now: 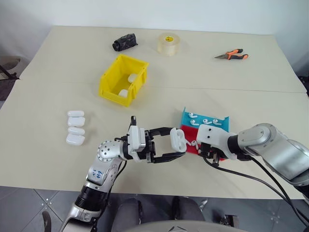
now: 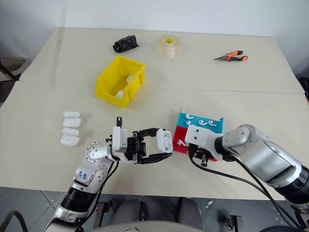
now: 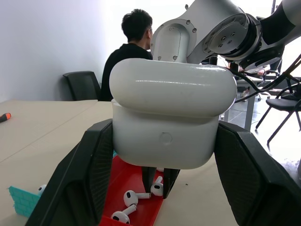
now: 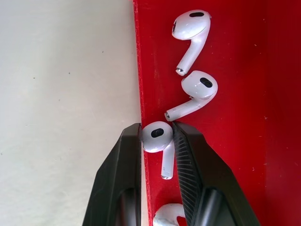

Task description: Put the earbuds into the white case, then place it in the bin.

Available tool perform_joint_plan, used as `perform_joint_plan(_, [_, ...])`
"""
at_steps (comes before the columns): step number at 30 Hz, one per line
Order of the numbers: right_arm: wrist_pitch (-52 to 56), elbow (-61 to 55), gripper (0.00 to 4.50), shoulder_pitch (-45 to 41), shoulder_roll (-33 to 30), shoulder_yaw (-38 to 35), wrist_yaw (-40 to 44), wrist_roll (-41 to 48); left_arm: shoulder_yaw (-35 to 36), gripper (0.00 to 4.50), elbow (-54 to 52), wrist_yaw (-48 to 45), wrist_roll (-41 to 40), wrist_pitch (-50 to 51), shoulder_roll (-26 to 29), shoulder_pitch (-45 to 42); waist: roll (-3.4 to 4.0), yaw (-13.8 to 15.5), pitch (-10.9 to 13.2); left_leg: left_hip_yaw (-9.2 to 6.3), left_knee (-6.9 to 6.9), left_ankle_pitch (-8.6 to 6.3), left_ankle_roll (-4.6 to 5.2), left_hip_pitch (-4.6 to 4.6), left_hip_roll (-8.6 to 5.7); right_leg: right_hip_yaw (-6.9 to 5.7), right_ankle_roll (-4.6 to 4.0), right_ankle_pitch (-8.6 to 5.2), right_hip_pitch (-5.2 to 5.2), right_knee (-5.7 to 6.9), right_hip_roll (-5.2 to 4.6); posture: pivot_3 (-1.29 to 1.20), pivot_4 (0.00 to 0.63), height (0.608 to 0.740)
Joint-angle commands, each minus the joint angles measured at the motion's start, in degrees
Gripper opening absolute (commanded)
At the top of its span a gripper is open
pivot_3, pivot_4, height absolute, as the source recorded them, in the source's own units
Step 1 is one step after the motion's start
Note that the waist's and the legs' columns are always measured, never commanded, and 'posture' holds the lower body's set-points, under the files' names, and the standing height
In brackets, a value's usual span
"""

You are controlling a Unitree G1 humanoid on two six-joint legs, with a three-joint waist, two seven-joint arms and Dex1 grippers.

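Observation:
My left gripper is shut on the white case, holding it above the table just left of the red tray. My right gripper points down into that red tray, at its edge. Its two black fingers press on either side of one earbud. Two more earbuds lie loose in the tray beyond it. The yellow bin stands further back on the left, with two white cases inside.
A blue tray with earbuds adjoins the red one. Several white cases lie in a row at the left. A tape roll, pliers and a black object lie at the far side. A person sits beyond the table.

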Motion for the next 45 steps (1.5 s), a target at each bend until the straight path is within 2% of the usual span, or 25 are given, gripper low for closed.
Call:
perform_joint_plan(1, [-0.58,-0.81,0.94,-0.12,-0.87,0.75,0.09,-0.9,0.19,2.81,-2.34,0.28,-0.62,-0.12,0.06,0.33,0.0,-0.01,0.0,0.0,0.0,0.0,0.0,0.0,0.0,0.0,0.0,0.0,0.0,0.0,0.0,0.0,0.15,0.74])
perform_joint_plan(5, [-0.86,-0.84,0.94,0.02,-0.87,0.82,0.42,-1.12,0.21,2.81,-2.42,0.26,-0.62,-0.02,0.01,0.31,0.0,-0.02,0.0,0.0,0.0,0.0,0.0,0.0,0.0,0.0,0.0,0.0,0.0,0.0,0.0,0.0,0.15,0.74])
perform_joint_plan(8, [-1.19,-0.86,0.56,0.19,-0.96,0.85,0.61,-1.21,0.25,2.81,-2.47,0.23,-0.62,0.04,-0.06,0.3,0.0,-0.03,0.0,0.0,0.0,0.0,0.0,0.0,0.0,0.0,0.0,0.0,0.0,0.0,0.0,0.0,0.15,0.74])
perform_joint_plan(14, [-1.29,-1.12,0.56,0.51,-0.77,-0.34,0.51,-0.69,0.37,2.81,-2.48,0.1,-0.66,0.07,0.06,0.35,0.0,0.0,0.0,0.0,0.0,0.0,0.0,0.0,0.0,0.0,0.0,0.0,0.0,0.0,0.0,0.0,0.15,0.74])
perform_joint_plan(18, [-2.19,-0.06,0.56,3.06,-1.56,-9.37,3.27,4.13,0.52,2.81,-2.15,-0.47,-0.99,0.42,0.39,0.16,0.0,0.15,0.0,-0.01,0.0,0.0,0.0,-0.02,0.0,0.0,0.0,0.0,0.0,-0.01,0.0,0.0,0.15,0.74])
perform_joint_plan(22, [-8.68,4.03,0.56,10.36,-2.43,-22.01,8.01,9.27,1.45,2.81,-1.19,-2.93,-3.34,1.68,1.21,-0.48,-0.01,0.23,0.01,-0.04,0.03,0.0,0.0,-0.08,-0.02,-0.03,0.01,0.0,0.0,-0.03,0.0,0.0,0.15,0.74])
perform_joint_plan(26, [-14.76,7.63,0.56,17.8,2.27,-31.05,8.33,12.46,2.44,2.81,-0.02,-4.5,-4.81,2.72,1.76,-1.59,-0.02,0.17,0.01,-0.04,0.01,0.0,0.0,-0.08,-0.02,-0.05,0.01,0.01,0.01,-0.03,0.0,0.0,0.15,0.74])
perform_joint_plan(29, [-20.37,9.22,0.56,22.75,9.58,-36.73,8.89,17.1,2.88,2.81,1.34,-6.0,-5.13,3.17,2.03,-2.83,-0.01,0.18,0.01,-0.01,-0.01,0.0,0.0,-0.06,0.0,-0.06,0.01,0.01,0.01,-0.03,0.02,0.0,0.15,0.74])
perform_joint_plan(32, [-29.37,10.96,0.56,25.7,19.5,-42.55,9.53,22.28,2.92,2.81,3.31,-7.15,-4.85,3.87,1.98,-4.46,-0.04,0.21,0.01,-0.01,0.05,0.0,0.0,-0.06,0.0,-0.08,0.01,0.01,0.01,-0.02,0.05,0.0,0.15,0.74])
perform_joint_plan(37, [-32.1,7.99,0.56,25.57,29.87,-45.49,3.87,31.11,3.14,2.81,5.17,-7.36,-4.66,5.15,1.29,-6.61,-0.03,0.15,0.01,0.0,0.01,0.0,0.0,-0.04,0.0,-0.04,0.02,0.01,0.0,0.0,0.05,0.0,0.15,0.74])
perform_joint_plan(42, [-32.6,4.95,0.56,24.95,34.76,-45.06,-0.82,38.6,3.08,2.81,6.13,-6.42,-4.53,6.6,0.02,-7.95,-0.01,0.14,0.0,-0.01,0.02,0.0,0.0,-0.04,0.0,-0.04,0.02,0.01,0.0,0.04,0.06,0.0,0.15,0.74])
perform_joint_plan(45, [-32.43,2.43,0.56,24.94,36.97,-42.16,-3.08,41.38,3.09,2.81,5.74,-5.88,-5.39,8.61,-0.79,-8.59,-0.01,0.13,0.0,-0.03,0.01,0.0,0.0,-0.04,0.0,-0.05,0.02,0.01,-0.01,0.05,0.06,0.0,0.15,0.74])
